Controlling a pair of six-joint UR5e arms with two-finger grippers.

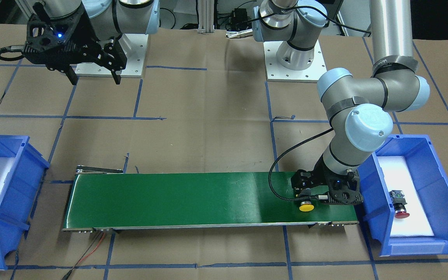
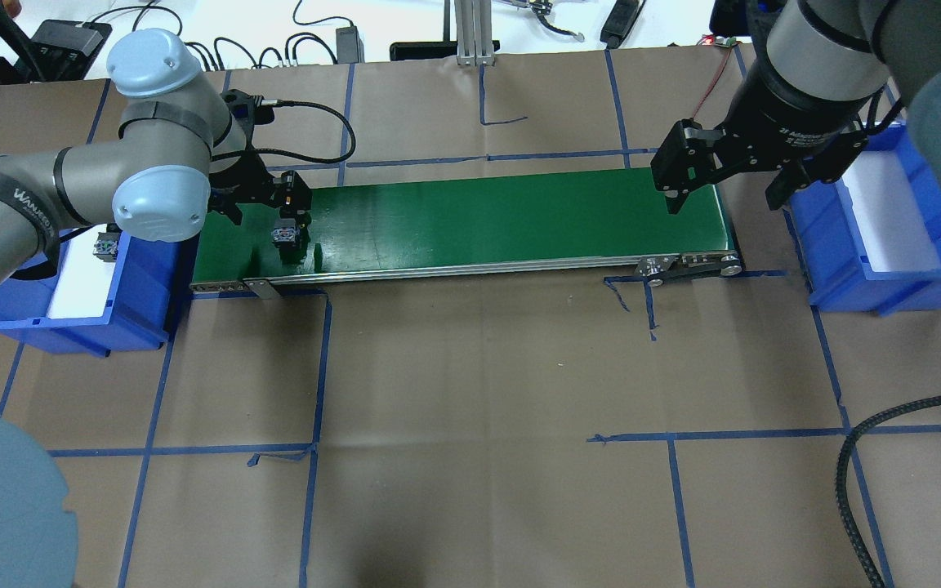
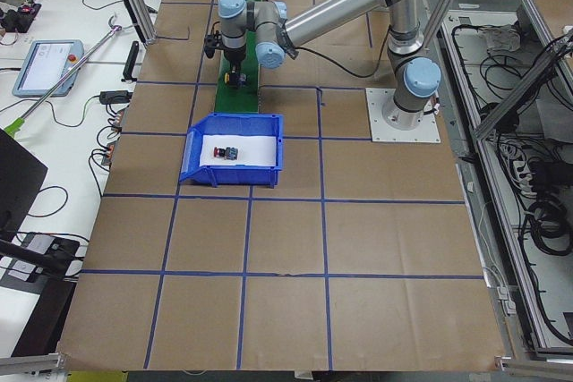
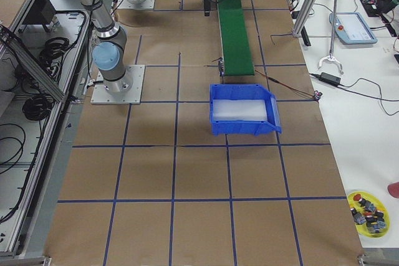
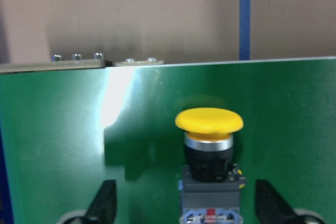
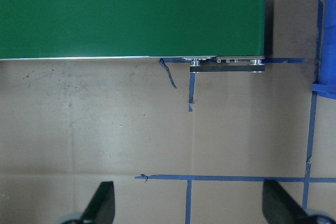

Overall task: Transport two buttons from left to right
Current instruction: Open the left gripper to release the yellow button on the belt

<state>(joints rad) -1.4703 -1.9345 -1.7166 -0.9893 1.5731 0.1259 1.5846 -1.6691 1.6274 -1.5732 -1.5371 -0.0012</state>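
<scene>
— Yellow mushroom-capped push-button (image 5: 209, 145) right under the left wrist camera: which way does it lie from the left tool (image 5: 185, 203)?
— Between its black fingers (image 5: 106, 200), which stand spread on either side and touch nothing. It rests on its side on the green conveyor belt (image 1: 189, 198), at the end toward the left edge of the brown paper-covered surface (image 1: 208, 128). Its long axis runs across the belt, cap toward the operators' edge, grey block toward the robot.
— And the red-capped push-button (image 1: 399, 204)?
— On white foam in the blue plastic bin (image 1: 443, 175) at that same left edge, just beside the arm.
— Which arm is nearer?
— Left, for both. The right tool (image 1: 94, 76) hangs high, spread and empty, near the belt's other end, well apart, with the second blue bin (image 2: 846, 269) by the right edge.
— Room to move?
— Straight up looks open, I'd judge. The cap sits near the belt's operator-side rim, and the bin wall is close to the wrist.
</scene>
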